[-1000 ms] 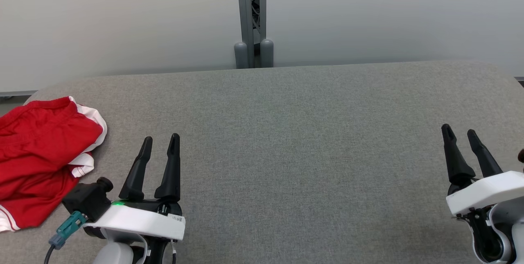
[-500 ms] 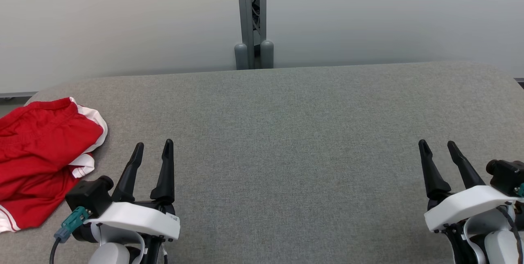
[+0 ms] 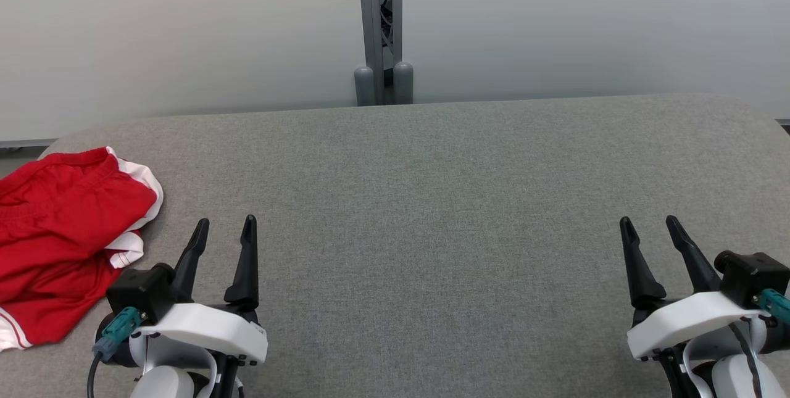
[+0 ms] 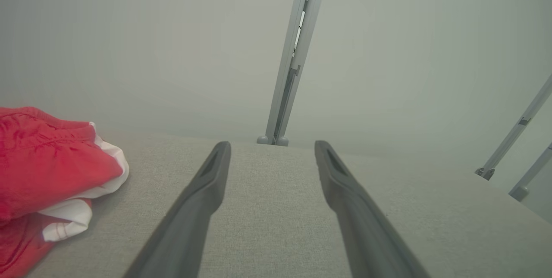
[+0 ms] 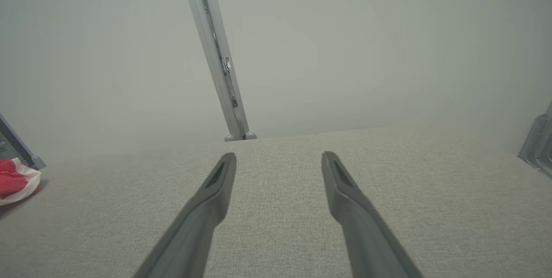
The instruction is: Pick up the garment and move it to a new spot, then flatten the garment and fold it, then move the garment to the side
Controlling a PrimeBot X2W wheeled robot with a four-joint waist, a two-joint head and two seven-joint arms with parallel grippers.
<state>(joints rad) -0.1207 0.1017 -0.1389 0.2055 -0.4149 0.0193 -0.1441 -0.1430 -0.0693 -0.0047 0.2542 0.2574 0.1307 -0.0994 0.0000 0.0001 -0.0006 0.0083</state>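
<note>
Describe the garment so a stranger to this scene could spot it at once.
Start at the wide grey fabric-covered table before the pale wall. At its left end, beside the left gripper, lies the crumpled garment. It is bright red with white trim, against plain grey all around.

The left claw (image 3: 226,221) and right claw (image 3: 648,219) gape empty, fingers forward, seemingly hovering.

No legible text — none anywhere
</note>
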